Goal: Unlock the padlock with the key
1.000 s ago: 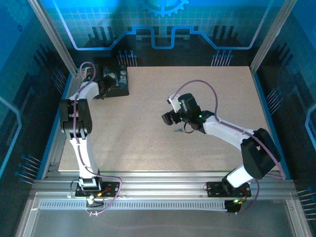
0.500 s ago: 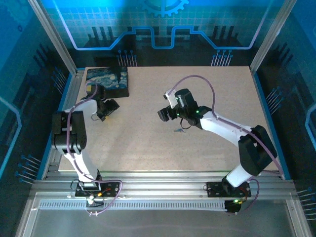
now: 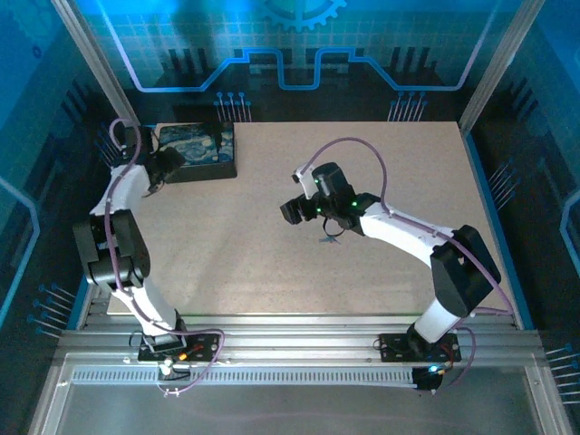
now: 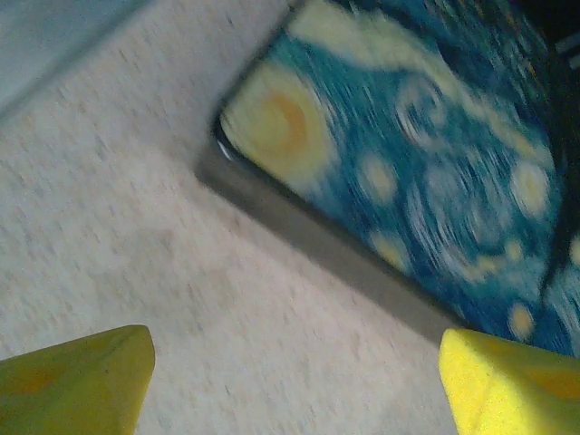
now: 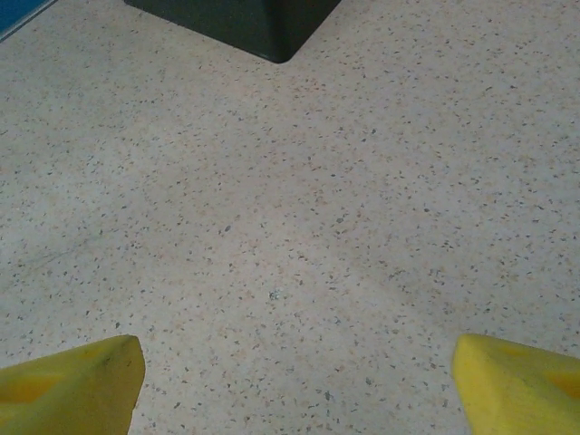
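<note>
While the left gripper [image 4: 294, 381] gapes empty beside the box [image 4: 408, 172] and the right gripper [image 5: 294, 381] gapes empty over bare bench [image 5: 317, 227], the padlock [image 3: 332, 232] seems to lie just beside the right arm. Likely light, hard and slippery: pinch its flat body. I cannot make out the key.

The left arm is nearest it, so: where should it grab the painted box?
Probably the dark side walls of the box, from above, jaws either side of a single wall: it lies flat, lid up, so only the walls offer opposed faces. The left gripper is open.
</note>
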Robot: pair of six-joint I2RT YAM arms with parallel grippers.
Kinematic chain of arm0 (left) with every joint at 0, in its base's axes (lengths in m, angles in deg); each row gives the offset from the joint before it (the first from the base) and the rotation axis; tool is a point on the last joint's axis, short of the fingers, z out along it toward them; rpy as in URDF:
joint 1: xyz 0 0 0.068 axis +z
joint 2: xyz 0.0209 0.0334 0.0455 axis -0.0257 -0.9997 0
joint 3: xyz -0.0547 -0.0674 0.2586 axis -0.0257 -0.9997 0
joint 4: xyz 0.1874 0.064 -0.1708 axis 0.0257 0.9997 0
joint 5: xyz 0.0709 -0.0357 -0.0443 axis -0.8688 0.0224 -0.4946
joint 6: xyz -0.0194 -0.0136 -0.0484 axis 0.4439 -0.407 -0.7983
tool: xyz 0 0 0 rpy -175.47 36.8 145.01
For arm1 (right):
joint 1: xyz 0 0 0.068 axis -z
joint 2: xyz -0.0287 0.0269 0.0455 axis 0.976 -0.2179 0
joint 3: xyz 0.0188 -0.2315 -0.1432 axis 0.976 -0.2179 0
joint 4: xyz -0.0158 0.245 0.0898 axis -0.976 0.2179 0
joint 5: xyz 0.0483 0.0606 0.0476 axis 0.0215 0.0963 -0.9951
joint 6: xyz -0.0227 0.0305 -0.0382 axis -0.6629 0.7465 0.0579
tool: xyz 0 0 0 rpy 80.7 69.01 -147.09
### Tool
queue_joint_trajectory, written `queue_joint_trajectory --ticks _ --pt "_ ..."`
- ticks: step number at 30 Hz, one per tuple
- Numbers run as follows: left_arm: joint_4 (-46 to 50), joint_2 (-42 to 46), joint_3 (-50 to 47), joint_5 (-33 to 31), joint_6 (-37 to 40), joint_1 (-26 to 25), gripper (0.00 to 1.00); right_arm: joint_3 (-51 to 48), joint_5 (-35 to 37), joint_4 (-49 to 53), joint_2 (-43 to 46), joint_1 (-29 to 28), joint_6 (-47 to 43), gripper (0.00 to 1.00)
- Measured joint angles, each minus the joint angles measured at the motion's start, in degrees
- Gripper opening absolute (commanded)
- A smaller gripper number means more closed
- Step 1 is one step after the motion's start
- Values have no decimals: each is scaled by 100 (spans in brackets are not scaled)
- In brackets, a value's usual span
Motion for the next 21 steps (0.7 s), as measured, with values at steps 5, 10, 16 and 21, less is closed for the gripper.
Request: queue_joint_trajectory --ticks 5,10,16,21 --pt "-107 -896 837 -142 369 256 84 0 -105 31 -35 -138 22 88" --pt "-188 -1521 1484 -37 820 393 84 0 -173 37 -151 -330 44 88" --pt "-184 -2164 2413 529 1770 463 86 24 -385 13 -575 -444 173 88" --pt "2 -2680 3150 1202 2315 463 84 39 -448 181 -811 -568 175 87"
